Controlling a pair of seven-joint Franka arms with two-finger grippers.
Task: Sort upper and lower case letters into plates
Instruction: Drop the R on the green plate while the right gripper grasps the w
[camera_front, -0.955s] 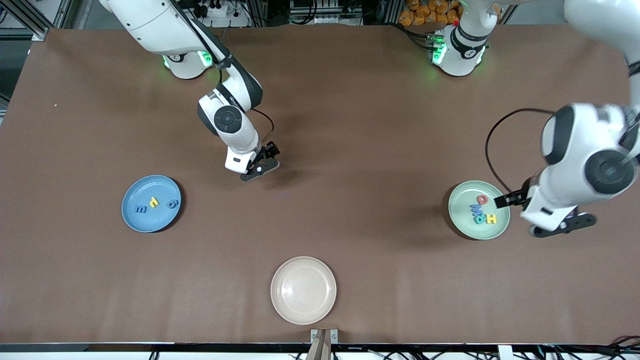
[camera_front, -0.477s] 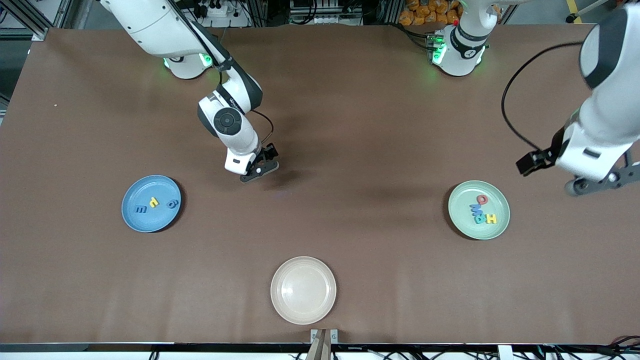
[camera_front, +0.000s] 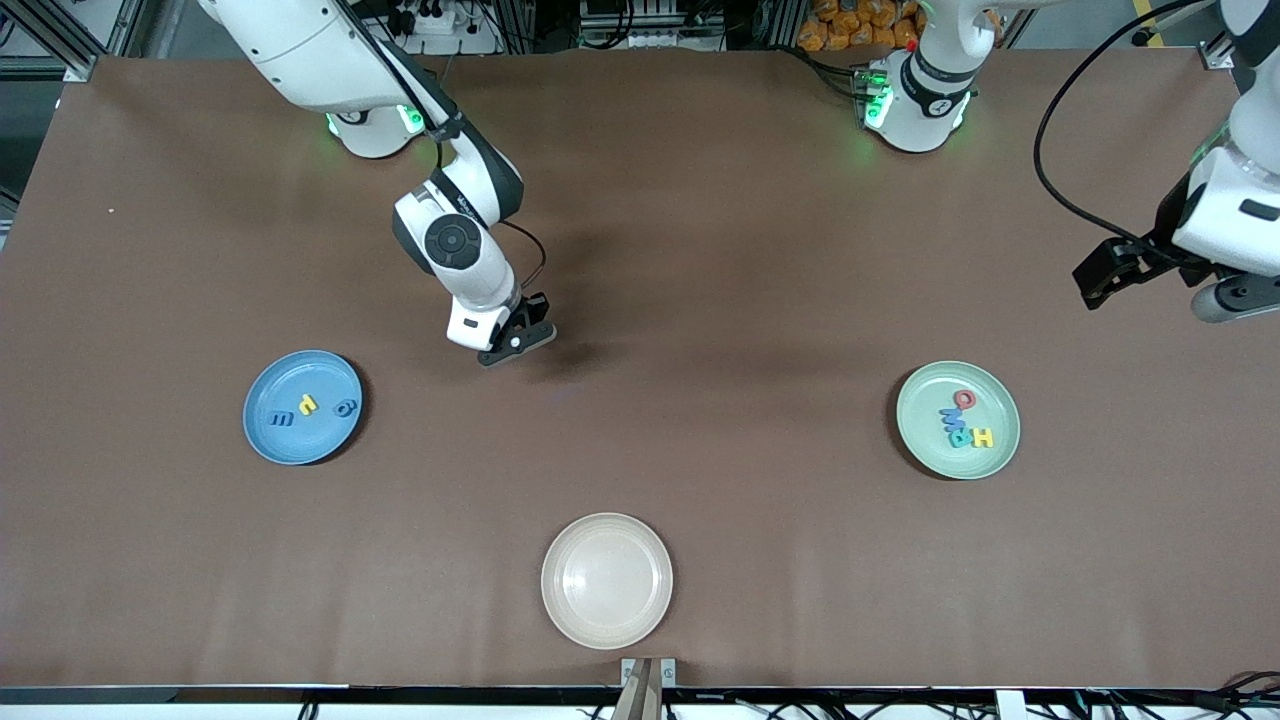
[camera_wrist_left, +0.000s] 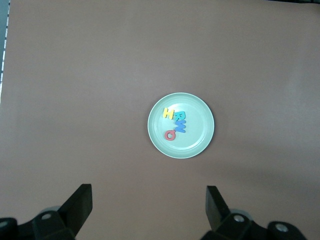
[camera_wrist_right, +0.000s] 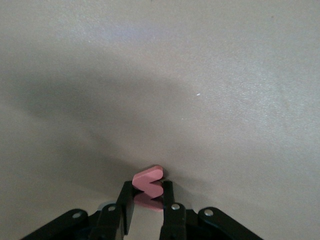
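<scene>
Now that your left hand has lifted away from the mint plate to the right edge of the frame — fingers wide, empty — four capitals lie there. Your right hand pinches a pink letter low over the upper-centre tabletop; the blue plate at left holds three.

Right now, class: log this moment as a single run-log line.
right claw: shut on pink letter, over bare table | left claw: open, raised above mint plate | blue plate: three letters | mint plate: four letters
</scene>
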